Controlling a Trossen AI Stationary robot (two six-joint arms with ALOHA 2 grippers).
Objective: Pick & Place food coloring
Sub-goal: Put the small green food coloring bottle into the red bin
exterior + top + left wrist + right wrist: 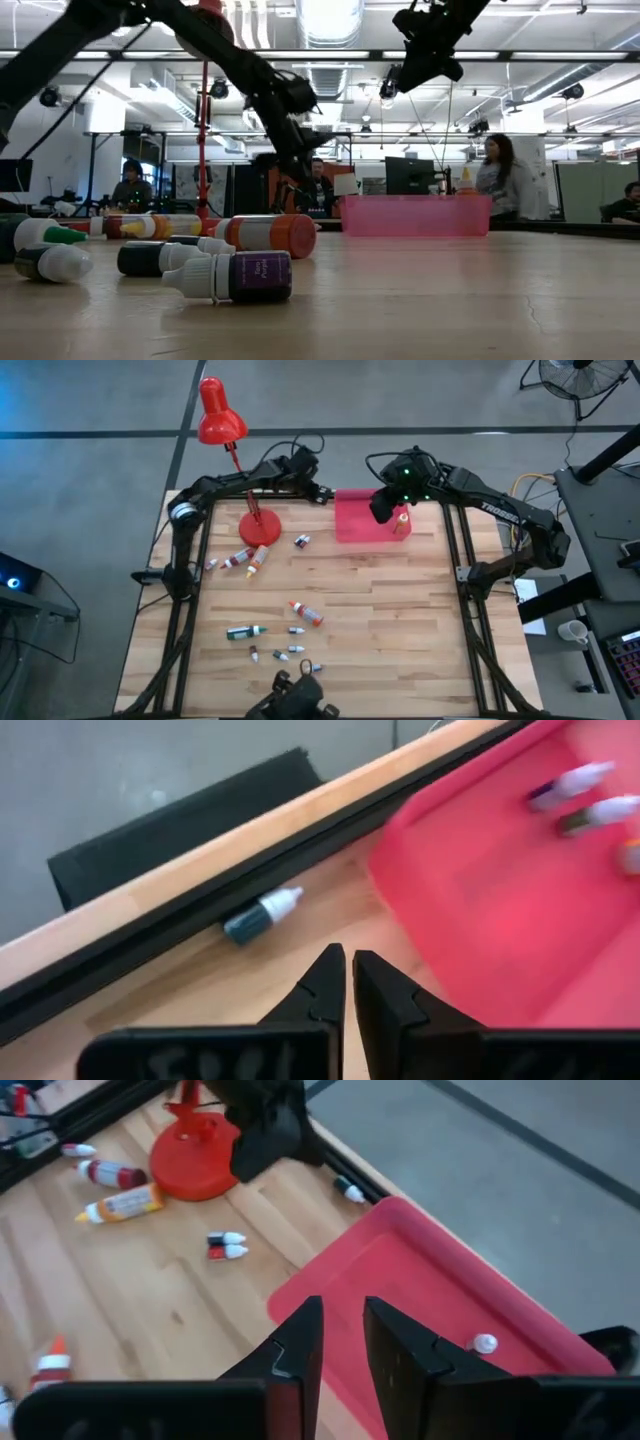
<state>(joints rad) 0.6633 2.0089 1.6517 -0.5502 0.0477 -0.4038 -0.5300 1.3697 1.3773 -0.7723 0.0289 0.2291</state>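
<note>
- The left tool (347,982) hung at the far edge of the wooden-slat desk (400,620), beside the pink rectangular plastic tray (352,520), with its two dark fingers pressed together on nothing.
- A small dark dropper bottle with a white pointed cap (262,915) lay on the desk just ahead of the left tool, against the black rail at the far edge and just outside the tray's corner. Its long axis ran along the rail, cap end toward the tray.
- Judgement: the left arm was the nearer to this bottle; a grasp would call for fingers parted and set across the bottle's axis.
- The right tool (343,1342) hovered over the tray, its fingers a narrow gap apart and, as far as the frames showed, empty.
- An orange upright bottle (403,520) stood in the tray below the right tool.
- Two small bottles lay in the tray; others lay scattered on the near and left desk, well apart from both tools.
</note>
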